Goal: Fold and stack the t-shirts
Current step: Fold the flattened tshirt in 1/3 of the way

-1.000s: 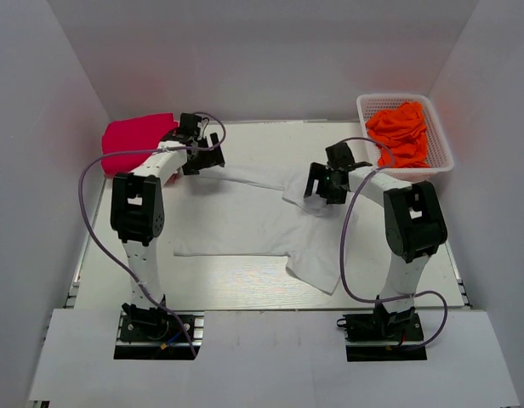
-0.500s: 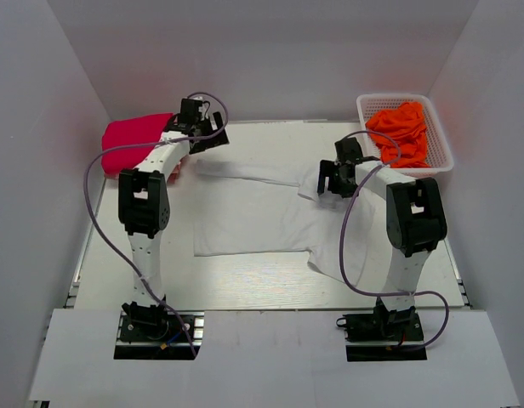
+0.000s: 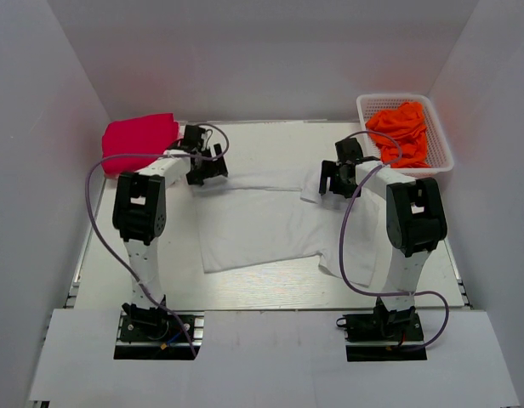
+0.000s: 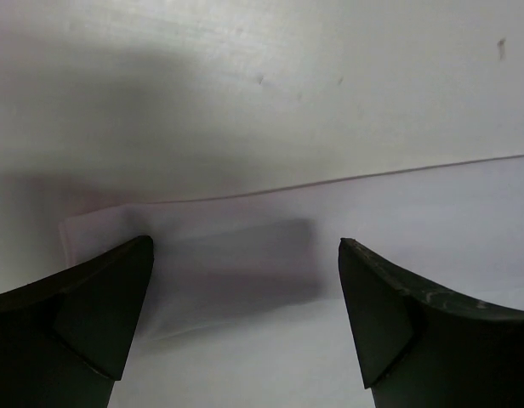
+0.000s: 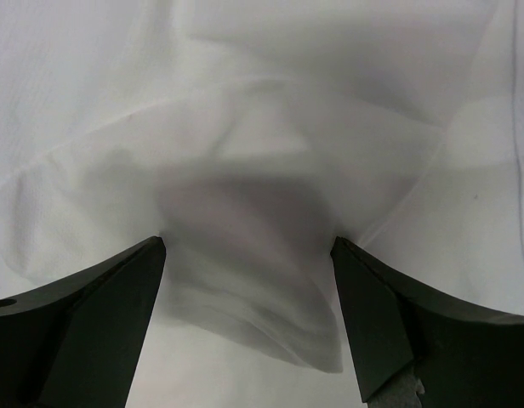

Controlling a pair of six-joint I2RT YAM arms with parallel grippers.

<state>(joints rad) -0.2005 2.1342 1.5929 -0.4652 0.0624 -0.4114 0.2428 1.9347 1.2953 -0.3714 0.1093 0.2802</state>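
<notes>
White t-shirt (image 3: 260,225) lies on the tabletop (image 3: 245,287); left hand (image 3: 206,169) and right hand (image 3: 332,181), both spread wide, sit over its far corners.

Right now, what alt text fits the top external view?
A white t-shirt lies spread on a table; the left fingers and right fingers, both open, are over its far edge. A crimson shirt sits far left, orange shirts in a basket far right.

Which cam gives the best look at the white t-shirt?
Top external. It shows nearly the whole white t-shirt spread out, with only its right side partly behind the right arm. The left wrist view shows just one flat edge and corner, and the right wrist view only a rumpled patch.
</notes>
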